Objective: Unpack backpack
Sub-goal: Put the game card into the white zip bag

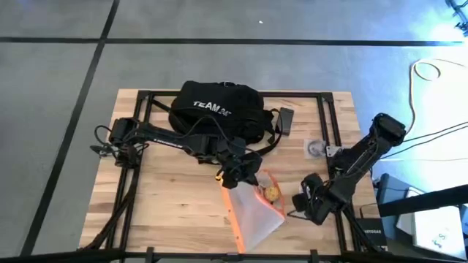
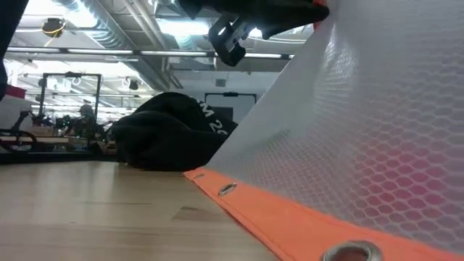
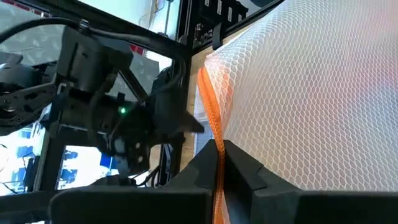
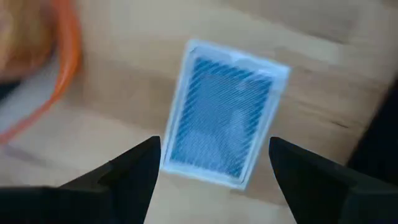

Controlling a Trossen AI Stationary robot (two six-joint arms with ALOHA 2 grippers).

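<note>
The black backpack (image 1: 216,109) with white lettering lies on the far middle of the table. My left gripper (image 1: 238,175) stands just in front of it, shut on a translucent mesh pouch (image 1: 252,212) with orange trim. The pouch slopes down toward the near edge and has a yellowish thing (image 1: 271,193) inside. My right gripper (image 4: 214,168) is open at the near right. Its fingers stand on either side of a blue-patterned card box (image 4: 221,118) lying flat on the wood, without touching it. My left gripper pinches the pouch's orange-trimmed edge (image 3: 216,146) between its two shut fingers, at the pouch's far, raised end. The mesh spreads away from the fingers, and the pouch slants down with its lower orange edge (image 2: 275,210) on the table.
A small round metal piece (image 1: 314,148) and a dark flat tag (image 1: 286,119) lie right of the backpack. Black frame bars (image 1: 333,146) run along the table's sides. Bare wood lies at the near left (image 1: 168,204).
</note>
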